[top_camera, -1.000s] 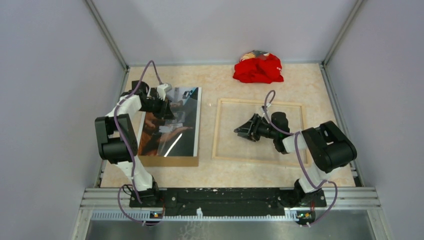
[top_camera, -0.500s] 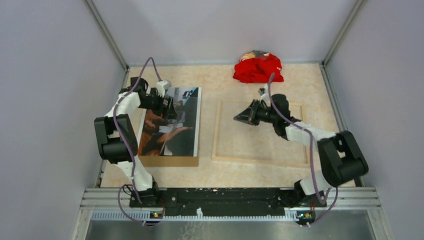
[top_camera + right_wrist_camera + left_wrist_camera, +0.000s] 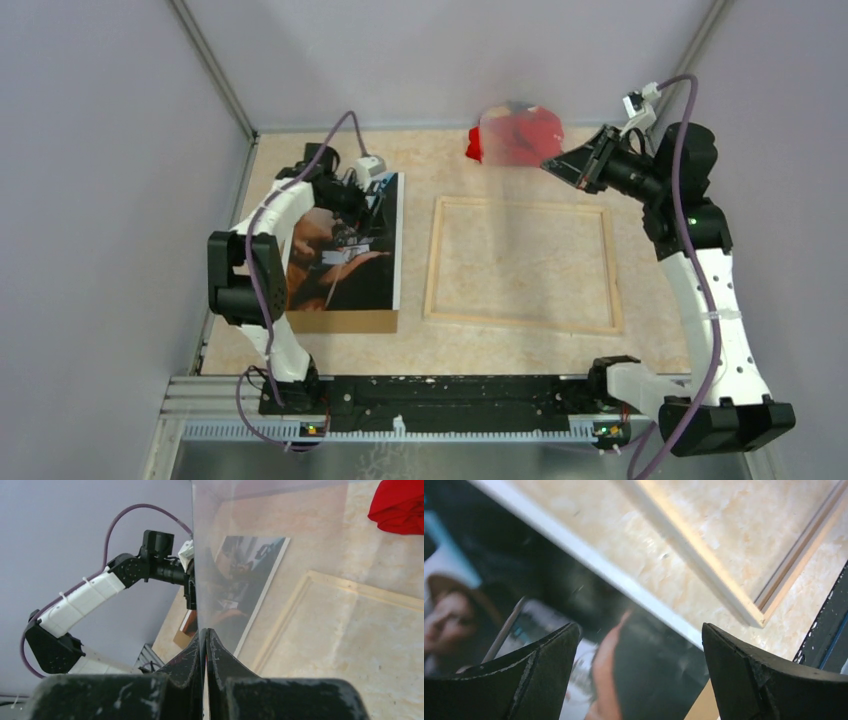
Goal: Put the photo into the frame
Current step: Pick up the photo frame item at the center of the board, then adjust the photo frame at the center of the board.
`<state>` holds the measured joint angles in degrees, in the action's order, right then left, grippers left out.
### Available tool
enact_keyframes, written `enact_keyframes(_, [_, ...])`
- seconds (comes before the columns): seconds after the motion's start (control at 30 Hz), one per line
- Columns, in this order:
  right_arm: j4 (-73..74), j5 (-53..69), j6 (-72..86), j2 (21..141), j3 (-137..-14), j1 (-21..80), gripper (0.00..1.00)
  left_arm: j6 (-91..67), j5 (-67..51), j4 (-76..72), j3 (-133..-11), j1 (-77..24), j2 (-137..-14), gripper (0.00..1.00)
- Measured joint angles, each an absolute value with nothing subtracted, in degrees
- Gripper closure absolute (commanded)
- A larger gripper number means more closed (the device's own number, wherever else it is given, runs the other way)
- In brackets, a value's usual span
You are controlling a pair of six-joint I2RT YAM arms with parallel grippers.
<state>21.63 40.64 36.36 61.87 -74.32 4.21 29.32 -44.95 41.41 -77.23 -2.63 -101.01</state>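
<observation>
Photo (image 3: 350,260) lies face up on a brown backing board (image 3: 340,322) by the desk's left edge. The frame (image 3: 432,260) lies flat right of centre, wood side up, well apart from the photo. Left gripper (image 3: 639,627) hangs low over the photo's far end, jaws spread and grasping nothing; it is not touching the print. Right gripper (image 3: 204,632), raised near the far right corner, is clenched on the edge of a clear pane (image 3: 260,530). Risks: the pane is pinched at one edge only, so it may slip or swing. The glossy print lies flat, so the fingers may skid, crease it or drag the board. A red cloth (image 3: 400,507) sits at the far edge. Nothing lies between photo and frame.
</observation>
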Motion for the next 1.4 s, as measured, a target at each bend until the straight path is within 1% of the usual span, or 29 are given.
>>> enact_keyframes(0.2, [36.84, 36.36, 30.94, 61.01, -82.43, 3.27, 1.00, 25.32, -40.34, 36.21, -78.43, -16.53, -102.37, 0.05])
enact_keyframes(0.3, [41.93, 33.36, 28.60, 60.71, -85.93, 3.18, 1.00, 23.29, -36.82, 31.99, -79.64, -22.46, -105.34, 0.09])
enact_keyframes(0.37, [44.51, 31.66, 27.24, 60.03, -87.20, 3.18, 1.00, 22.15, -34.20, 29.39, -79.83, -25.41, -107.57, 0.14])
enact_keyframes(0.47, [47.46, 29.71, 25.63, 58.89, -87.46, 3.18, 1.00, 20.29, -30.37, 26.50, -79.83, -28.32, -110.76, 0.16])
enact_keyframes(0.57, [49.52, 28.58, 24.53, 58.48, -87.46, 3.18, 1.00, 18.26, -26.28, 24.03, -79.72, -29.32, -112.64, 0.17])
enact_keyframes(0.73, [50.72, 28.10, 23.57, 58.43, -87.31, 3.18, 1.00, 16.32, -20.60, 19.22, -78.26, -30.06, -112.84, 0.27])
enact_keyframes(0.87, [50.61, 28.38, 23.57, 58.11, -85.73, 3.18, 1.00, 15.38, -17.37, 17.21, -77.17, -30.52, -112.92, 0.30])
enact_keyframes(0.97, [50.54, 28.71, 23.64, 58.13, -84.71, 3.18, 1.00, 14.48, -15.77, 15.94, -75.57, -30.55, -113.03, 0.38])
enact_keyframes(1.1, [50.09, 29.52, 24.08, 58.13, -83.85, 3.18, 1.00, 13.08, -15.16, 13.52, -74.02, -30.81, -113.01, 0.55])
enact_keyframes(1.2, [48.60, 30.57, 24.62, 58.13, -82.85, 3.18, 1.00, 11.57, -14.66, 11.53, -72.49, -30.20, -112.38, 0.63])
enact_keyframes(1.27, [47.24, 31.44, 25.12, 58.11, -81.84, 3.18, 1.00, 11.22, -14.13, 10.07, -70.63, -28.86, -111.24, 0.65])
enact_keyframes(1.4, [43.99, 33.45, 26.81, 58.13, -78.56, 3.18, 1.00, 12.40, -14.04, 9.06, -66.22, -25.08, -108.05, 0.65])
